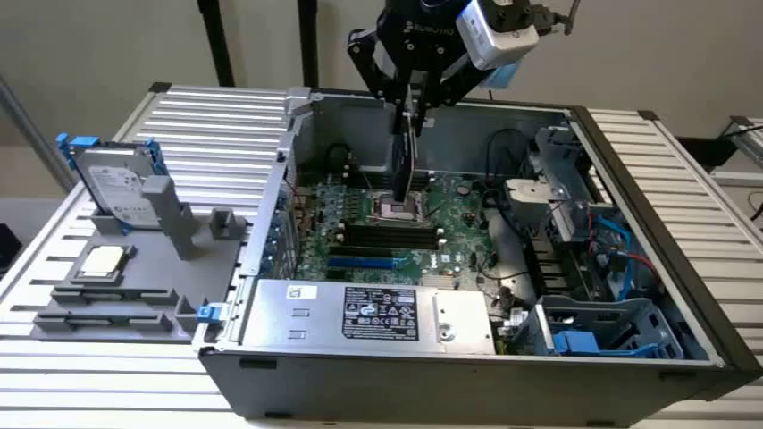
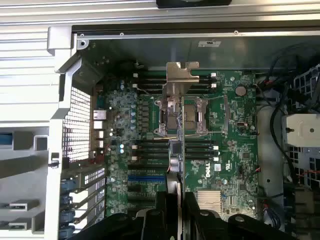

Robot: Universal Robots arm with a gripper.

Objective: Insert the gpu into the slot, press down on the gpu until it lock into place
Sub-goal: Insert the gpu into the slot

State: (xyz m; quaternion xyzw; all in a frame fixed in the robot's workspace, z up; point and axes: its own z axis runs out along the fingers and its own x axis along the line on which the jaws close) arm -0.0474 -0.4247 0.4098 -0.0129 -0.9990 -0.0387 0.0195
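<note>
Case (image 1: 477, 384) lies open on the slatted table (image 1: 214, 116), motherboard (image 1: 459, 223) facing up on its floor.

Gripper (image 1: 412, 100) hangs over the case's far wall, above the board. Jaws pinch the gpu (image 1: 406, 161) by its upper end. The card hangs edge-on and near vertical. In the exterior view its lower end sits in front of the CPU socket (image 1: 399, 212), mid-board. I cannot tell how far it is above the board.

Wrist view: gripper (image 2: 179, 212) with dark fingers (image 2: 159, 212) on either side of the gpu (image 2: 182, 82). The card's silver bracket is at its far end. The card's thin edge runs across the socket (image 2: 192, 116) and the black memory slots (image 2: 150, 148).

Slot (image 1: 361, 264) is the blue strip near the board's edge next to the power supply (image 1: 370, 313), beside the memory slots (image 1: 381, 237). In the wrist view the slot (image 2: 146, 177) lies bare, just to one side of the card's line. The gpu is not seated.

On the table near its edge at the exterior view's left is a grey fixture (image 1: 120, 308). It carries a hard drive (image 1: 113, 183) with blue clips, standing tilted, and a CPU chip (image 1: 102, 261) lying flat.
</note>
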